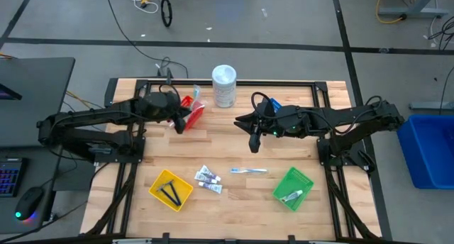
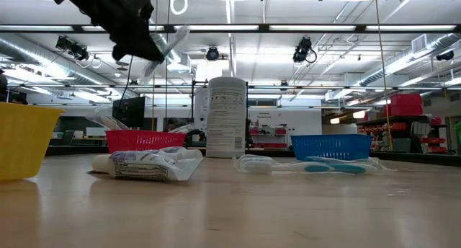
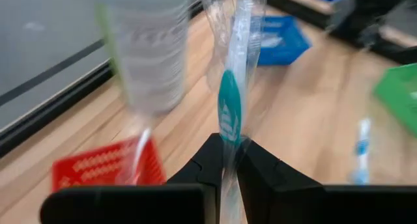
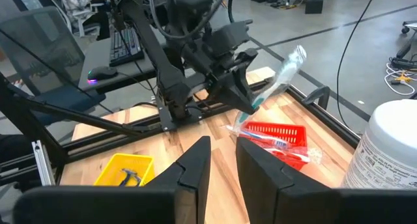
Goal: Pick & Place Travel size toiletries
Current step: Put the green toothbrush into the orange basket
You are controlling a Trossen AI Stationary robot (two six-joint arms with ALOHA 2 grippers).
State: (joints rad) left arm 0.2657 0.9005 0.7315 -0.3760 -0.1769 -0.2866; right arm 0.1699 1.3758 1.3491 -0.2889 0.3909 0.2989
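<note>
Left gripper (image 4: pixel 246 101) is clamping a clear-wrapped teal toothbrush (image 4: pixel 279 76) and holding it in the air above the red basket (image 4: pixel 272 132). Right gripper (image 1: pixel 254 147) is hanging over bare wood at mid-table, holding nothing, its jaws standing slightly apart, near another wrapped toothbrush (image 1: pixel 248 171) lying on the table (image 1: pixel 234 141)

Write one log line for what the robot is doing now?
left tool: shut on wrapped toothbrush, above red basket | right tool: empty, mid-table
</note>
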